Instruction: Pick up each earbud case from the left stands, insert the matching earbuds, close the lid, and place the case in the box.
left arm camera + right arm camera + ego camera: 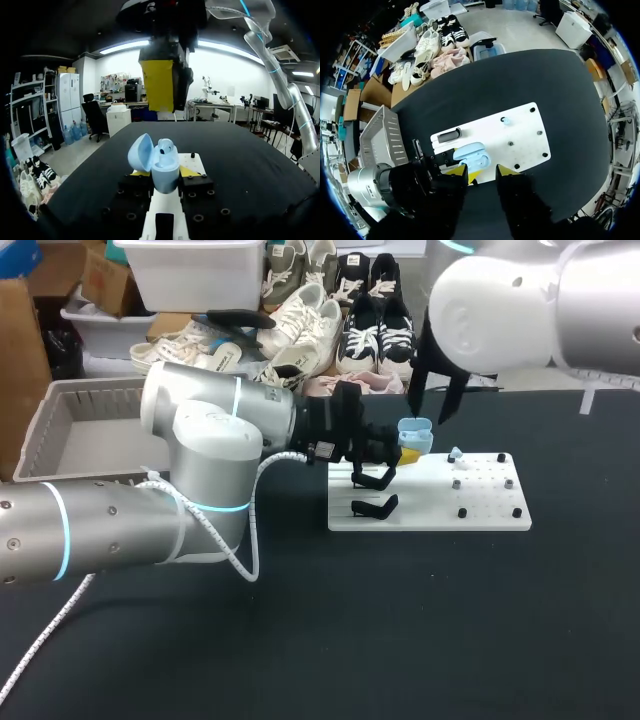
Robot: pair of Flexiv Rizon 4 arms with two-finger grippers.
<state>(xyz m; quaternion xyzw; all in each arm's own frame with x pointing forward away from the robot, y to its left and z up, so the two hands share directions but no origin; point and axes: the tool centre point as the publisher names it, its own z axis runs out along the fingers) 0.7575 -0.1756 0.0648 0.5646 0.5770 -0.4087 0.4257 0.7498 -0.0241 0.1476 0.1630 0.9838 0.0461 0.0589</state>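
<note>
mid-task, first case by the look of it. left end effector (403,452) is clamped on the light blue earbud case (165,169), one finger on each side of the body, holding it just above the stand end of the white board (480,512). lid (139,152) is swung open. one earbud (167,148) looks seated in the case. a second earbud (505,120) sits on a peg out on the board, well apart from the case.

right end effector (485,172) hangs right over the open case with its fingers apart and nothing between them.

my read:
- done: case lifted off its stand, opened, one bud apparently in.
- left: fetch the other bud from the board and seat it, shut the lid, carry the case to the grey box (90,445) at the far left of the counter (400,620).
- no case shows in the part of the box i can see; the left arm hides some of it.

two black stands (374,478) lie on the board beside the left end effector. can't tell whether either carries another case, so the remaining count is unknown.
</note>
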